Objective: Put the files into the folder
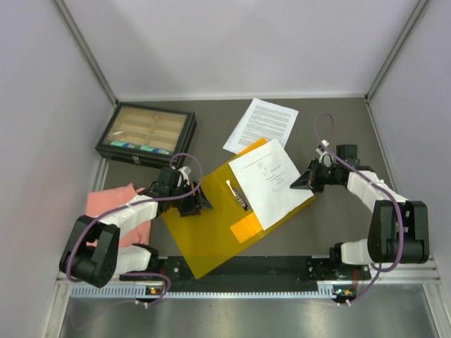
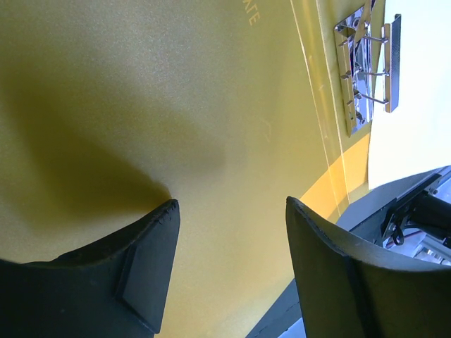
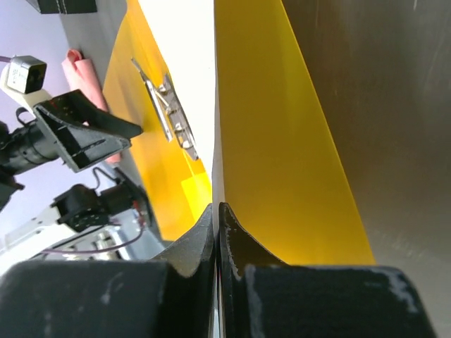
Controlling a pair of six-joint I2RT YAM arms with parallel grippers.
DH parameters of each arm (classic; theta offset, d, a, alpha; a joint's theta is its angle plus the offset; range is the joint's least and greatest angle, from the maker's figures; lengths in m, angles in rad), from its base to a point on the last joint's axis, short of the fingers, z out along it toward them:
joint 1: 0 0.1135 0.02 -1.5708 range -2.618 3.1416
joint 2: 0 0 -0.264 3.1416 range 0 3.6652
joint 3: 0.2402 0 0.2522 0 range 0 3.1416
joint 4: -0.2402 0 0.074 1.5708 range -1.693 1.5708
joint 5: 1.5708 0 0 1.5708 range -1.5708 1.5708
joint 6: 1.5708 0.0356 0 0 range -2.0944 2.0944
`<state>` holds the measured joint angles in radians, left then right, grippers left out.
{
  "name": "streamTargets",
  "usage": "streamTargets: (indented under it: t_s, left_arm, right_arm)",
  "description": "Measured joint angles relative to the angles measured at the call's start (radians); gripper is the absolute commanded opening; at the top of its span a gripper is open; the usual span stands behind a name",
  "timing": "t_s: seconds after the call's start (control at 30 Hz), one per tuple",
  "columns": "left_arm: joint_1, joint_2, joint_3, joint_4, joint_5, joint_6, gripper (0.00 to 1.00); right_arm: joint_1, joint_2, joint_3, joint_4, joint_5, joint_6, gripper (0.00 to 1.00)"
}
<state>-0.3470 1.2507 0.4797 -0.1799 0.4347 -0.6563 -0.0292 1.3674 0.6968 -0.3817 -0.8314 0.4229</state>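
The step in hand is the seating of one file in the open folder (image 1: 204,239), which lies flat on the counter (image 1: 331,127) between the two arms. The right pincer (image 1: 296,182) is pressed together on the outer edge of the held sheet (image 1: 271,179); the right wrist view shows the paper running as a thin white line between its fingers. That sheet lies over the folder's right half, just beside the metal clip (image 1: 238,193) and above the orange pocket (image 1: 246,227), skewed, with its far corner past the folder's edge. The left pincer (image 1: 201,203) is spread over the left flap with nothing between its fingers; it seems to steady the flap, though I cannot tell whether the tips touch it. Further loose sheets (image 1: 262,123) lie on the counter beyond the folder, their near edge against its far corner. By my judgement the task is near half done. The next move calls for squaring the held sheet within the folder's outline, releasing it without dragging it, then reaching for the loose sheets.
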Motion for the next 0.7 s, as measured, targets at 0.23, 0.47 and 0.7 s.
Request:
streamTargets:
  t_s: [0.23, 0.47, 0.7]
  left_arm:
    - [0.000, 0.002, 0.000, 0.001, 0.003, 0.001, 0.67]
    - [0.000, 0.002, 0.000, 0.001, 0.003, 0.002, 0.67]
    - [0.000, 0.002, 0.000, 0.001, 0.005, 0.002, 0.67]
  right_arm:
    - [0.063, 0.043, 0.084, -0.031, 0.047, -0.064, 0.00]
    - [0.098, 0.068, 0.108, -0.060, 0.066, -0.101, 0.00]
    - [0.108, 0.085, 0.110, -0.065, 0.066, -0.107, 0.00]
